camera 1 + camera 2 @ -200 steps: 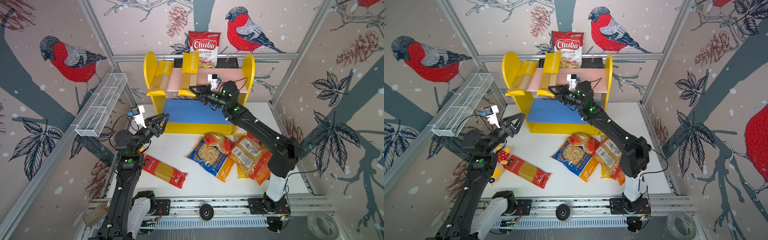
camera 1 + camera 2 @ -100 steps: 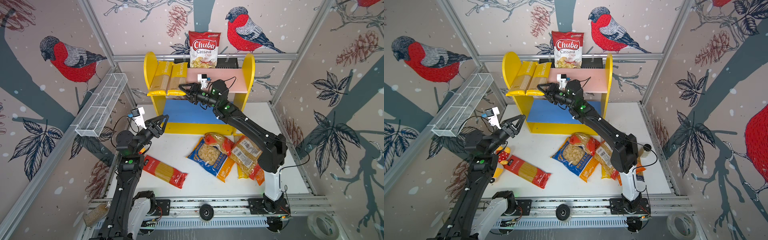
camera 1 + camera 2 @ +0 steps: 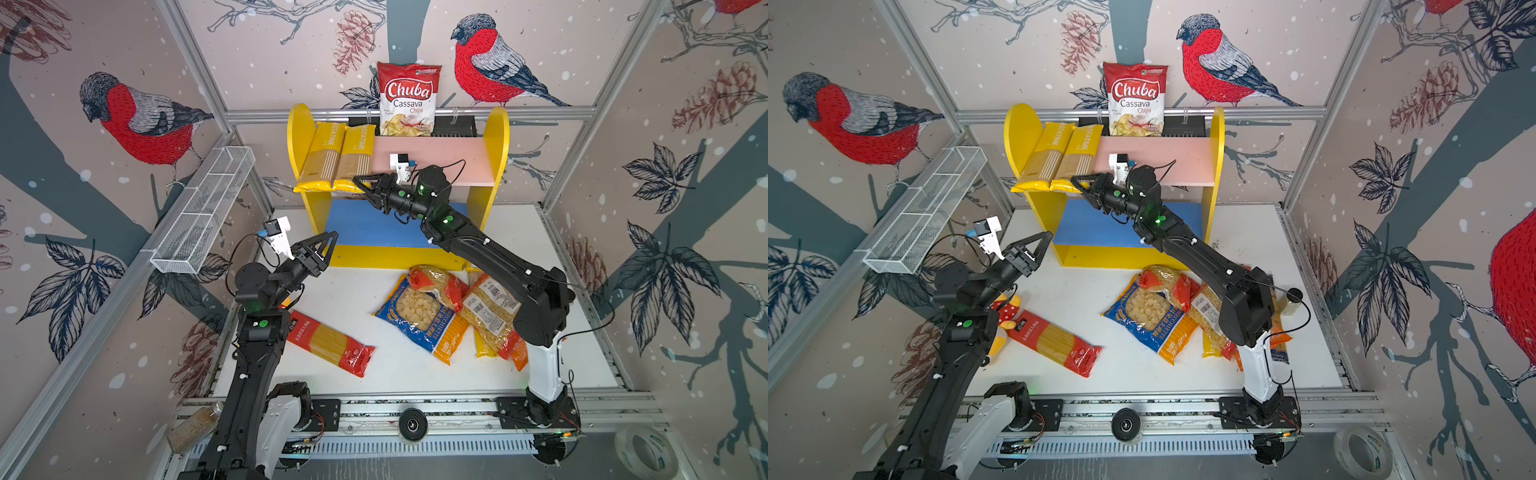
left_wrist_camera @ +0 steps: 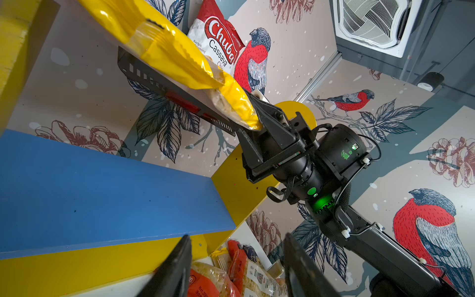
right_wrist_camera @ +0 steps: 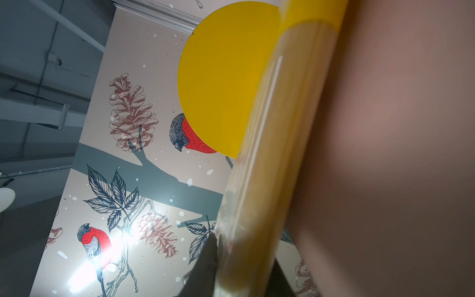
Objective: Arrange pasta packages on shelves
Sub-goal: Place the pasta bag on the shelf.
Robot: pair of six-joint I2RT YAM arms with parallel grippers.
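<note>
Upper centre of both top views, on the pink board of the yellow rack: two long pasta packs lying side by side and touching, near ends hanging over the front edge. Outer yellow pack against the rack's left side panel, inner yellow pack toward frame centre.

Grasps the near end of the inner yellow pack with the right gripper; fingers pressed against both sides of it in the right wrist view.

Holds the left gripper in the air at centre left, just before the blue board, fingers spread with nothing between them.

Lower centre, flat on the white table: red spaghetti pack. Right of it, overlapping heap of short-pasta bags.

Top centre, upright behind the rack: chips bag.
</note>
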